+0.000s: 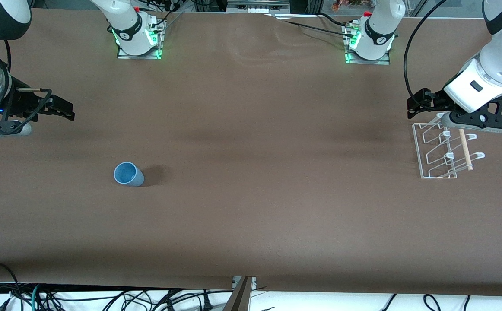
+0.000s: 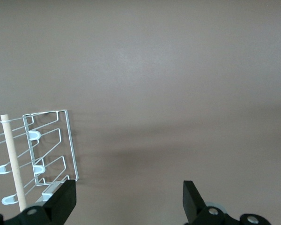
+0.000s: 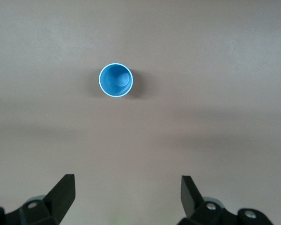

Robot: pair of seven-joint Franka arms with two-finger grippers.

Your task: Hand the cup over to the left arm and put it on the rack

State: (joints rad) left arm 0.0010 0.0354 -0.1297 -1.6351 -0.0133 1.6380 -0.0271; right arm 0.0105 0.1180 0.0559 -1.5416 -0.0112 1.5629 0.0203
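Nearest the front cam is the cup (image 1: pixel 128 174), light blue, upright w/ mouth up, standing alone on the brown table (image 1: pixel 251 224) toward the right arm's end. Nothing touches it. Its shadow falls on the table beside it. Right wrist view looks straight down into the cup (image 3: pixel 116 80), inside bare.

Right gripper (image 1: pixel 63 108) hangs in the air over bare table at the right arm's end, well apart from the cup. Fingers (image 3: pixel 63 192) spread wide, nothing between them, only table showing in the gap.

Rack (image 1: pixel 445 151), white wire w/ hooked prongs and a pale wooden dowel (image 1: pixel 465 149), sits at the left arm's end of the table, well apart from the cup. No cup on it.

Left gripper (image 1: pixel 417 106) hovers over the table just beside the rack's edge, w/ the wrist body over the rack's base-side end. Fingers (image 2: pixel 65 199) wide apart, nothing held. Left wrist view shows the rack (image 2: pixel 51 150) & dowel (image 2: pixel 14 164) by one fingertip; rest of the gap is bare table.

Both arm bases (image 1: pixel 136 32) stand bolted along the table's edge farthest from the front cam, green lights on. Cables (image 1: pixel 104 298) trail under the table edge nearest the cam.
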